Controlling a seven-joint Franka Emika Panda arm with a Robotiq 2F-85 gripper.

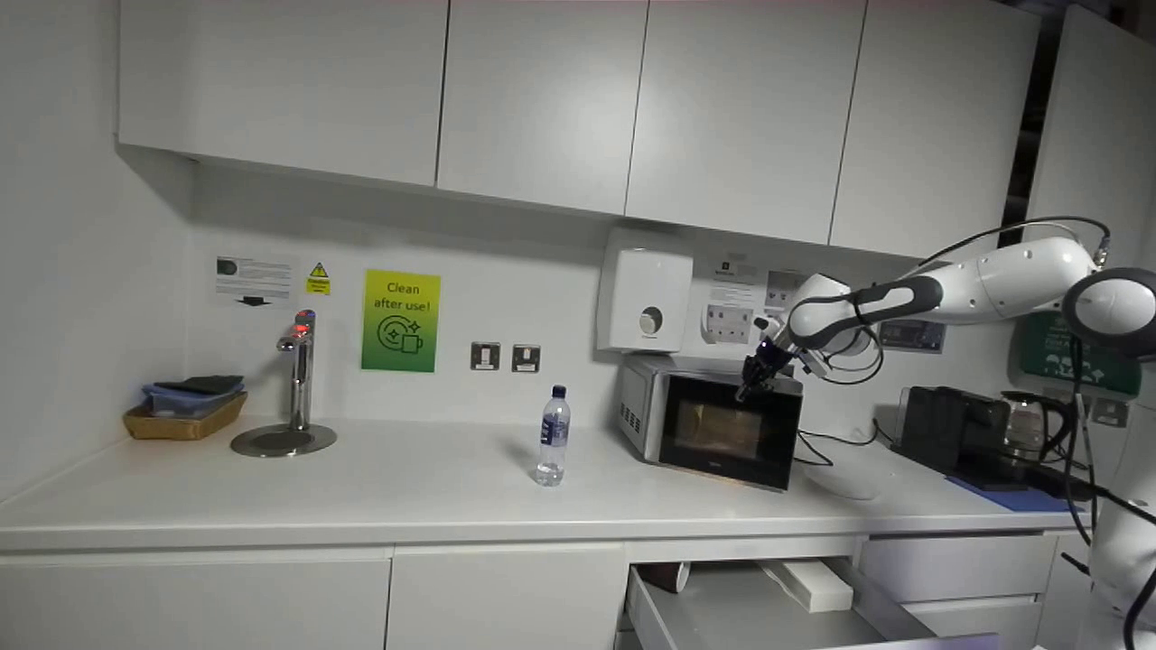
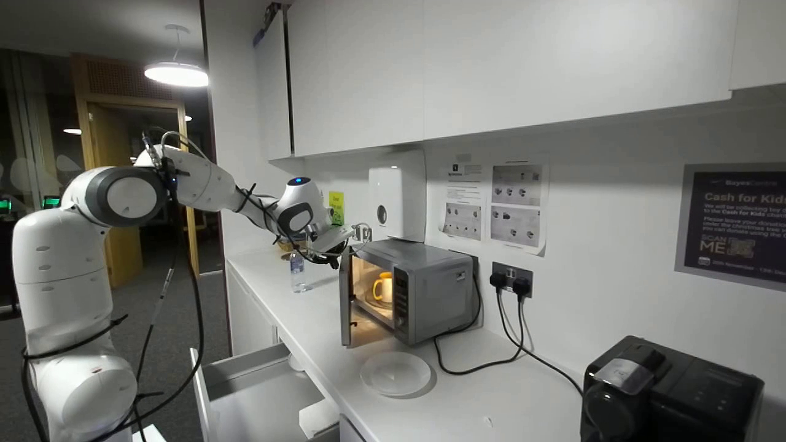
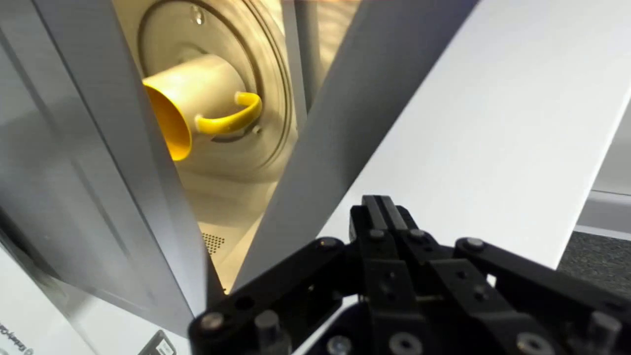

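My gripper (image 3: 379,198) is shut, its two fingertips together with nothing between them. In both exterior views the gripper (image 1: 744,392) (image 2: 335,263) hangs in front of the silver microwave (image 1: 639,406) (image 2: 436,294), close to the top of its door. The microwave door (image 2: 346,307) stands partly open; in the wrist view its grey edge (image 3: 340,103) runs just beyond the fingertips. Whether they touch it I cannot tell. A white mug with a yellow inside and handle (image 3: 209,88) sits on the lit turntable (image 3: 276,128); an exterior view also shows the mug (image 2: 384,287).
A clear bottle (image 1: 553,442) stands left of the microwave. A white plate (image 2: 396,373) lies beside it on the counter (image 1: 361,487). An open drawer (image 1: 750,623) juts out below, with a white box (image 1: 817,587). A coffee machine (image 2: 669,393) and cables stand further along.
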